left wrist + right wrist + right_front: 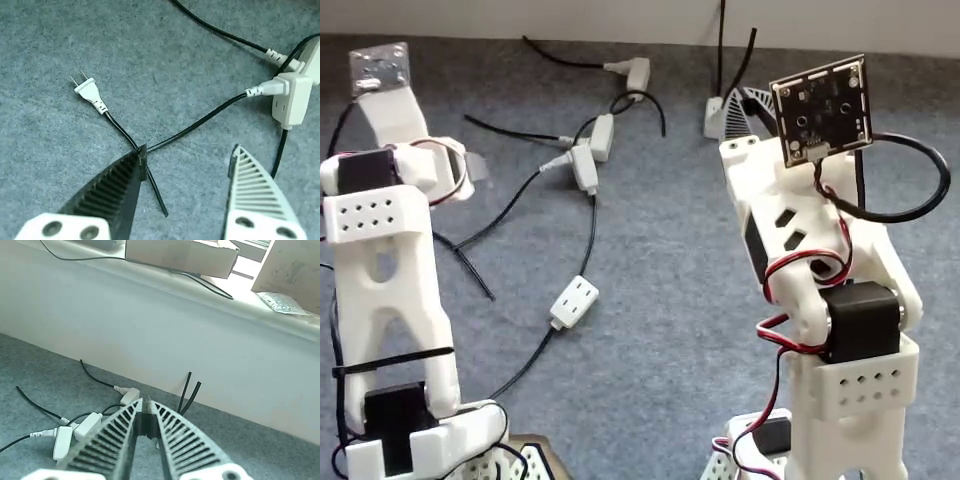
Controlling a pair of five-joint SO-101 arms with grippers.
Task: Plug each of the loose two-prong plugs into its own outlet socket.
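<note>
Across the grey carpeted table (670, 300) in the high view, four white plastic outlet blocks on black cords lie between the arms. Three form a loose string toward the far wall, each with a white plug seated in it: the far outlet block (637, 72), the middle outlet block (603, 137) and the near-centre outlet block (584, 168). The fourth, a lone white outlet block (575, 300), lies apart from them, nearer the arm bases, with its slots facing up. The white left arm (385, 260) stands at one side and the white right arm (840, 290) at the other. The right gripper (728, 112) is raised at the far edge, beside two black cord ends (722, 50).

From the left wrist view, the loose white two-prong plug (89, 92) lies flat on the carpet. Its two metal prongs point away from the left gripper (189, 149), and it has a ribbed collar. Its thin black cord runs back just past the tip of the dark ribbed finger (117, 187). That gripper is spread wide and holds nothing; its white ribbed finger (252, 190) sits near the near-centre outlet block. The plug lies apart from both fingertips.

From the right wrist view, the right gripper's fingers are drawn together to a thin dark slit; I cannot tell whether anything is pinched there. Beyond them lie the plugged blocks and the pale wall (150, 330).
</note>
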